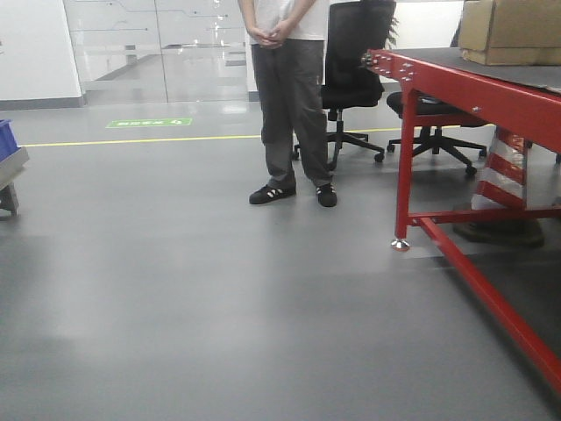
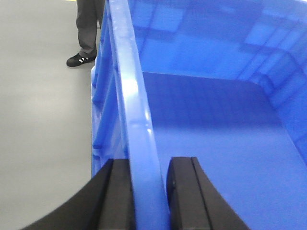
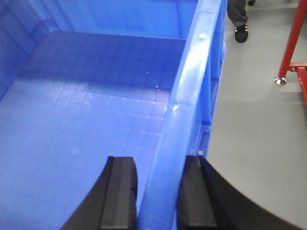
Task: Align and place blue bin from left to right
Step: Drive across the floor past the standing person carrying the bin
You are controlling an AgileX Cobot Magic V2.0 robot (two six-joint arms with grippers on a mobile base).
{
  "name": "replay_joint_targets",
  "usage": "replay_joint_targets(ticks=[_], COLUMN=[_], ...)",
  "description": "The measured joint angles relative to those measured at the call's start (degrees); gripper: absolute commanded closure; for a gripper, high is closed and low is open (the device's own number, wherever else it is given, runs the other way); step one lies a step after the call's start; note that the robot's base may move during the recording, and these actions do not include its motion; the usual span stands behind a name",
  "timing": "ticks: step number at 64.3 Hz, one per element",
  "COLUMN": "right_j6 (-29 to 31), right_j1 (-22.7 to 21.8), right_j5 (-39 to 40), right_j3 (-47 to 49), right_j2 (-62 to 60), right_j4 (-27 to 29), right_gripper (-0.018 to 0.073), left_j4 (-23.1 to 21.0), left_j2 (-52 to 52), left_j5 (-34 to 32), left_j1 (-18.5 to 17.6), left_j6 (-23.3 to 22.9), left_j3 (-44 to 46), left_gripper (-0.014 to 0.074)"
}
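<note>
Blue bin (image 2: 216, 120), glossy plastic, grid-textured floor; left hand (image 2: 148, 194), right hand (image 3: 157, 194) clamp its rim.

The blue bin (image 2: 216, 143) is a glossy, open-topped plastic box with a faint grid on its bare floor and ribbed outer walls. It sits upright, its left wall pinched by the left gripper (image 2: 146, 191) and its right wall by the right gripper (image 3: 158, 191).

Grey shop floor, red bench (image 1: 406, 158) off to the right

Glossy grey floor (image 1: 219, 298) all round. There's a cardboard box (image 1: 508, 31) on top of the bench, a black office chair (image 1: 355, 53) just behind its corner, and a guy in grey trousers (image 1: 289, 96) standing left of it. Yellow line (image 1: 131, 140), green marking (image 1: 149, 123) and glass partition (image 1: 158, 44) are further back-left.
</note>
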State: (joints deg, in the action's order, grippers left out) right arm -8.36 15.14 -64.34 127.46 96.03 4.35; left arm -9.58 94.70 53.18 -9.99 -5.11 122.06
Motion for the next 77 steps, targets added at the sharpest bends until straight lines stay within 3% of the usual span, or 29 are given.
replay_joint_targets(ticks=[77], right_j6=[-0.11], right_j1=[0.00], right_j5=[0.09], right_j3=[0.00], right_j2=[0.00], right_j4=[0.00], right_gripper=[0.0627], left_j4=[0.00], left_j2=[0.00], left_j5=[0.00], left_j1=[0.00], left_j6=[0.00], left_j3=[0.00], left_gripper=[0.0708])
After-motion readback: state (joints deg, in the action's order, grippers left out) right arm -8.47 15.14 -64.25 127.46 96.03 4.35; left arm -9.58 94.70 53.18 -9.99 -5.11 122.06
